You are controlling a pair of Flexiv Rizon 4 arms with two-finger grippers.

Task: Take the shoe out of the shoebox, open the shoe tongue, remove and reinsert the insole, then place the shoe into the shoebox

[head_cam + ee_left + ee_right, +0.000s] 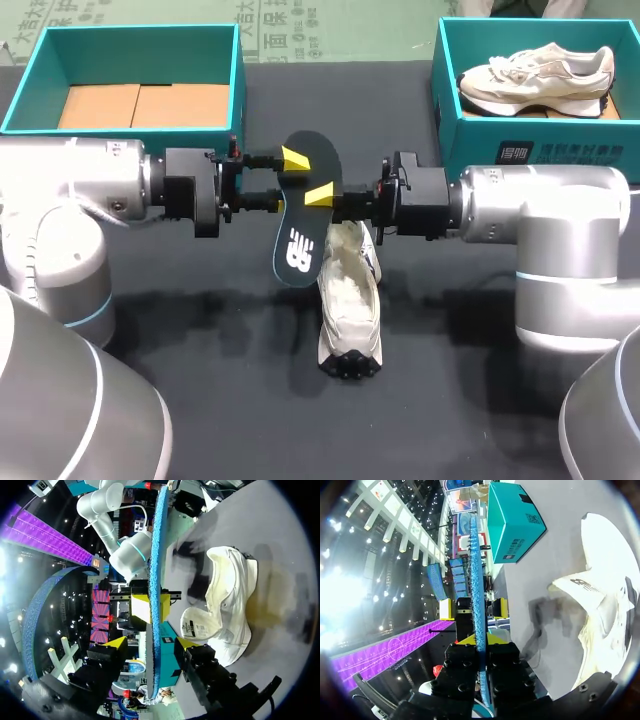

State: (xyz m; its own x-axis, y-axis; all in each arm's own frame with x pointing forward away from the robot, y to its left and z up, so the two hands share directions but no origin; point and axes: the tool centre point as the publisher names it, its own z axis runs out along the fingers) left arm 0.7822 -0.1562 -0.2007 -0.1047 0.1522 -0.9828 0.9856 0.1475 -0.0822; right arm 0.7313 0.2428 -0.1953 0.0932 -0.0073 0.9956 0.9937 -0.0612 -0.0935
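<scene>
Back-left of the shoe [350, 290]: an open box [130, 48]. My left jaws [288, 180] stand open around the insole [303, 225] above the shoe; my right jaws [322, 205] grip it. The shoe lies on the desk [200, 400]. Back-right: second box [500, 150] holding a second shoe [535, 75].

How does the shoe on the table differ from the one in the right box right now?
The table shoe lies on the black cloth; the boxed shoe sits side-on in the right teal box. The table shoe gapes open, its insole out and clamped in the right hand; the boxed shoe looks laced shut. Both are cream trainers.
</scene>
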